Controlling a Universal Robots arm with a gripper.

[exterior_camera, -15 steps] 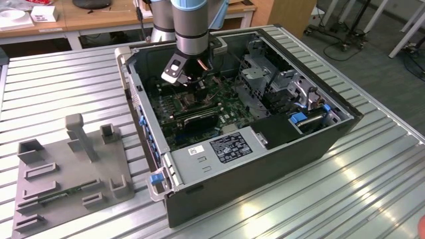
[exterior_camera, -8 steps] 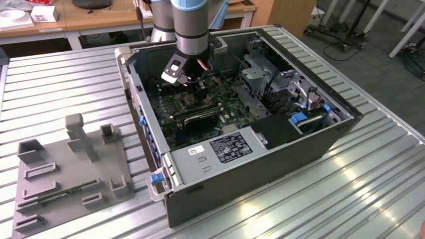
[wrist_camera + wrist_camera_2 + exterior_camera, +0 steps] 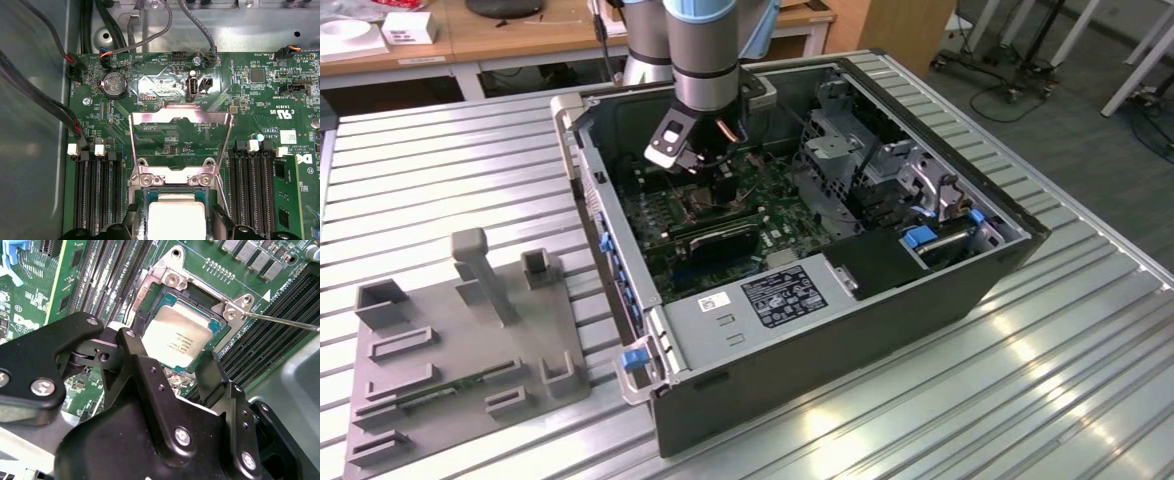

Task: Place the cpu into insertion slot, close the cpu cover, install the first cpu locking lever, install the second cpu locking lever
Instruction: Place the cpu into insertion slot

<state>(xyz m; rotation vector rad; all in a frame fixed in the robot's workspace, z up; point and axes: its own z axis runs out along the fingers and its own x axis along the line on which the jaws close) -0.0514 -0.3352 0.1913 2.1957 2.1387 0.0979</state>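
The matte black metal claw [image 3: 167, 352], in the second wrist view, is built of flat, angular black link plates [image 3: 150, 385] pinned together by round silver screw heads [image 3: 182, 436], with smaller dark pivots between them. Its 2 fingers [image 3: 210, 377] are blunt, square-edged black bars. In the exterior view, a boxy white-and-silver camera block [image 3: 670, 140] sits just above the claw, with thin orange and red cables [image 3: 728, 128] beside it. Higher above the claw, the smooth grey tubular arm [image 3: 707, 60] carries a pale blue ring cap [image 3: 707, 8].
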